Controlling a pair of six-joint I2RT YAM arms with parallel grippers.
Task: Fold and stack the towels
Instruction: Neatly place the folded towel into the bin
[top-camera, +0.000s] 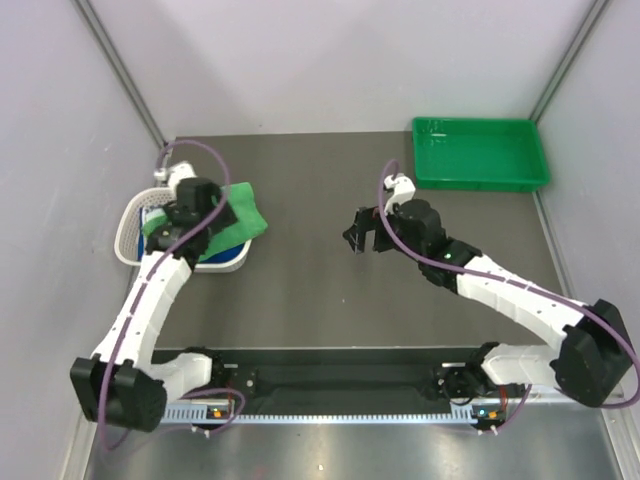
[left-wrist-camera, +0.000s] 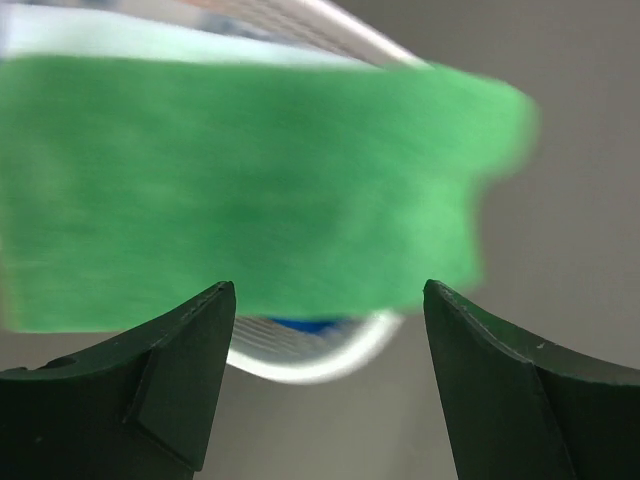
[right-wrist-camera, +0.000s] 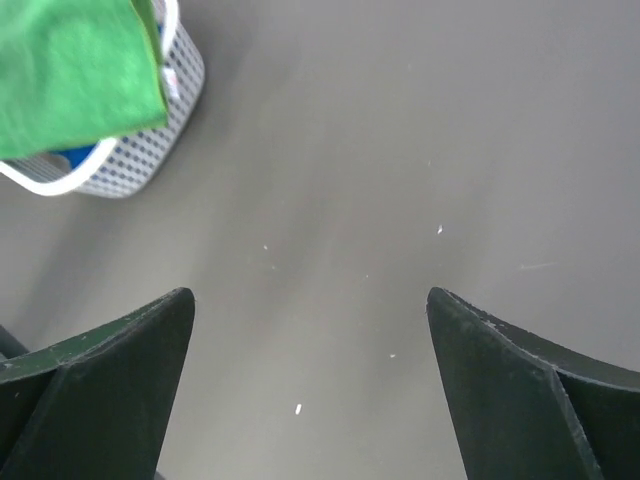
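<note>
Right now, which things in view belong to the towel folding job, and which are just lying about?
Job:
- green towel, draped over the basket
- blue towel, under it
- white basket

Lying about:
- green tray

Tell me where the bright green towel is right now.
The green towel lies at the left of the table in the top view, draped over the white basket, right in front of the left fingers.

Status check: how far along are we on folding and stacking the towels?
Done: nothing folded or stacked in view. In hand: the left gripper, open, hovers at the green towel draped over the white basket, not gripping. The right gripper hangs open above the table. Left: every towel, including the blue towel underneath.
</note>
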